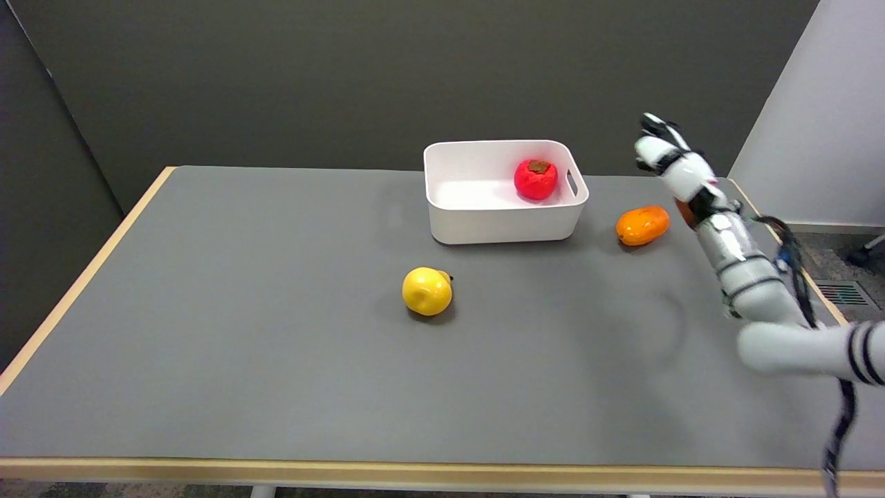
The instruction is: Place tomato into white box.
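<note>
We are seeing the red tomato (535, 178) sitting inside the white box (498, 220), over by the box's right wall, in the upper middle of the frame. So we are judging the main job as done: the tomato is resting in the box and nothing is holding it.

Our right hand (669, 155) is hanging in the air at the upper right of the frame, well apart from the box and above the counter (242, 332). It is holding nothing. It looks blurry, so we cannot tell if its fingers are spread or curled.

An orange fruit (642, 225) is lying just right of the box, and a yellow fruit (427, 291) is sitting in the middle of the counter. Neither one is part of our job. We think all that is left is pulling our arm away.
</note>
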Robot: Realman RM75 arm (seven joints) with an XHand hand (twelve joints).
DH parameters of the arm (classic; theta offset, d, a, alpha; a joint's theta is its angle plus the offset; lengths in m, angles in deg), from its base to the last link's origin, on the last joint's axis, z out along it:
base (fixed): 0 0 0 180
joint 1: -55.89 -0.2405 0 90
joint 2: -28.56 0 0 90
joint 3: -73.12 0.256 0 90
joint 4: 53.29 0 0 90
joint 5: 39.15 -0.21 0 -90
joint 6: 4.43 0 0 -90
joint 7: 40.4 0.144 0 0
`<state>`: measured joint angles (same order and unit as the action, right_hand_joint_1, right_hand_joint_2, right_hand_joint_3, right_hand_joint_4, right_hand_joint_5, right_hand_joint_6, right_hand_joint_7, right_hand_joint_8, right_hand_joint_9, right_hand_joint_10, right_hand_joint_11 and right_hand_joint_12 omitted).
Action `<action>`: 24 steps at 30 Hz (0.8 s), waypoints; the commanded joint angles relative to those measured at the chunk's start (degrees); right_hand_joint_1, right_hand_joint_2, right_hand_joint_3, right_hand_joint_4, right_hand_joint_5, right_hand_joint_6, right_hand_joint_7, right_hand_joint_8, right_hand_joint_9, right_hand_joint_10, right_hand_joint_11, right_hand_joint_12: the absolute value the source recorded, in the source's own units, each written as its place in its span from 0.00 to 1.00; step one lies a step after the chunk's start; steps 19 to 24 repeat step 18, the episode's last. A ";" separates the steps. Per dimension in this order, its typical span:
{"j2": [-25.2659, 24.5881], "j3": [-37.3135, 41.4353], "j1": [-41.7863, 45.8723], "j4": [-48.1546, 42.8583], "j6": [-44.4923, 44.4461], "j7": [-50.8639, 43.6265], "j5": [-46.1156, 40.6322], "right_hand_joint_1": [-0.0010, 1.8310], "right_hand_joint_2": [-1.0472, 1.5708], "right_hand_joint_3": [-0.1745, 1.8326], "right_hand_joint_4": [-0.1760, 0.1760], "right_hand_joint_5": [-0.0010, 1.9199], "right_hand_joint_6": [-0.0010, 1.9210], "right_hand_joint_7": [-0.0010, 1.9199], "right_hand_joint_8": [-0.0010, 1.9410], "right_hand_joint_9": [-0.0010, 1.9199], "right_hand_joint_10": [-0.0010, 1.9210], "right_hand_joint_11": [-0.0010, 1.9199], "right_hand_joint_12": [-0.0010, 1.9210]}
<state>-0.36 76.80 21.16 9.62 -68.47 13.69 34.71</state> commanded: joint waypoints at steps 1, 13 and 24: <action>7.50 10.62 23.63 5.49 -12.32 22.90 -4.12 0.12 0.65 0.56 0.81 0.05 0.17 0.09 0.14 0.09 0.28 0.04 0.57; 7.50 10.30 23.87 6.05 -12.20 22.91 -2.93 0.13 0.65 0.56 0.81 0.05 0.17 0.09 0.14 0.09 0.29 0.05 0.58; 7.43 10.62 24.48 5.91 -12.30 22.90 -2.94 0.13 0.65 0.56 0.81 0.05 0.18 0.10 0.14 0.09 0.29 0.05 0.58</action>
